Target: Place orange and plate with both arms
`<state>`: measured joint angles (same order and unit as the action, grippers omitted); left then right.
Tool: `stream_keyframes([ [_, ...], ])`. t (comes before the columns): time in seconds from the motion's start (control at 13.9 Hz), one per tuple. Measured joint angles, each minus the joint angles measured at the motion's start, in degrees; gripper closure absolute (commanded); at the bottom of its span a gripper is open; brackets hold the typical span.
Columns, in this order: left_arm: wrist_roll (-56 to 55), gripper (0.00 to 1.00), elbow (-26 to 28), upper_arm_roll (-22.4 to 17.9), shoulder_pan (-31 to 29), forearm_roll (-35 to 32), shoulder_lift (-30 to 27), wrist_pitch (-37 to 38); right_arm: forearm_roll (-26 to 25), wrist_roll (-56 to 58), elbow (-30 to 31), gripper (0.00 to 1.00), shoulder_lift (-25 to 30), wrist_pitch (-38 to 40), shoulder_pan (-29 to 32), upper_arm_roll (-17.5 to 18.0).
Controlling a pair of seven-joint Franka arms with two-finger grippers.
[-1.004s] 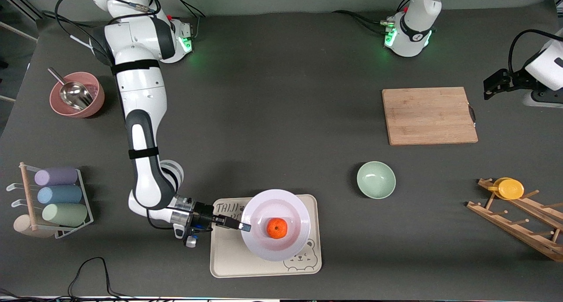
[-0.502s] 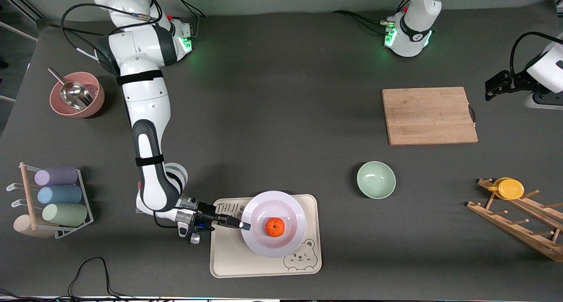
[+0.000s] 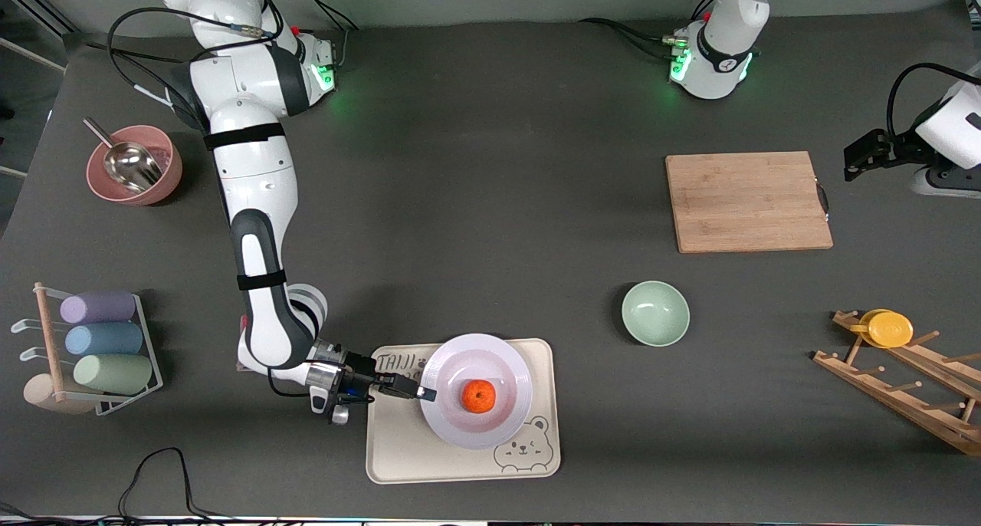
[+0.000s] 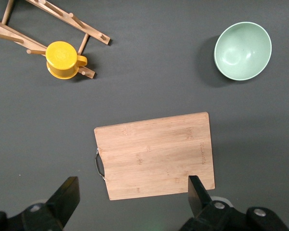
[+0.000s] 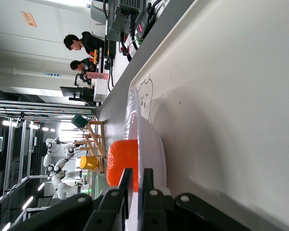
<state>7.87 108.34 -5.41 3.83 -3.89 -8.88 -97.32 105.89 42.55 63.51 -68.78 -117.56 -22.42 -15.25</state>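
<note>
Lower centre of frame: right end effector [image 3: 420, 392] letting go of plate [image 3: 502, 357] rim, orange [image 3: 480, 396] inside, on tray [image 3: 398, 457]. Upper right: left end effector [image 4: 135, 202] spread, waiting over cutting board [image 4: 156, 154].

Orange [image 3: 479, 396] on plate [image 3: 502, 426] – on tray [image 3: 398, 457]

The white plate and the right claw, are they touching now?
Touching. In the right wrist view the right claw has its two fingers slightly open around the plate rim. The front view shows the claw tips at the plate edge on the tray.
</note>
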Motion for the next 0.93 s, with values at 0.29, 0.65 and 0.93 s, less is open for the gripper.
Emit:
stream_keyframes([
  [0.29,0.02,0.00,0.00,-0.07,-0.56,0.00,0.13,-0.04,0.00,0.02,-0.05,0.28,0.00,0.00,0.00,0.01],
  [0.65,0.04,0.00,0.00,-0.07,-0.94,0.09,0.45,-0.35,-1.17,-0.01,-0.62,0.25,0.01,0.00,0.01,-0.09],
  [0.93,0.04,0.00,-0.02,-0.07,-0.97,0.10,0.70,-0.47,-10.01,-3.63,-1.88,0.21,1.36,-0.01,0.56,-1.26],
])
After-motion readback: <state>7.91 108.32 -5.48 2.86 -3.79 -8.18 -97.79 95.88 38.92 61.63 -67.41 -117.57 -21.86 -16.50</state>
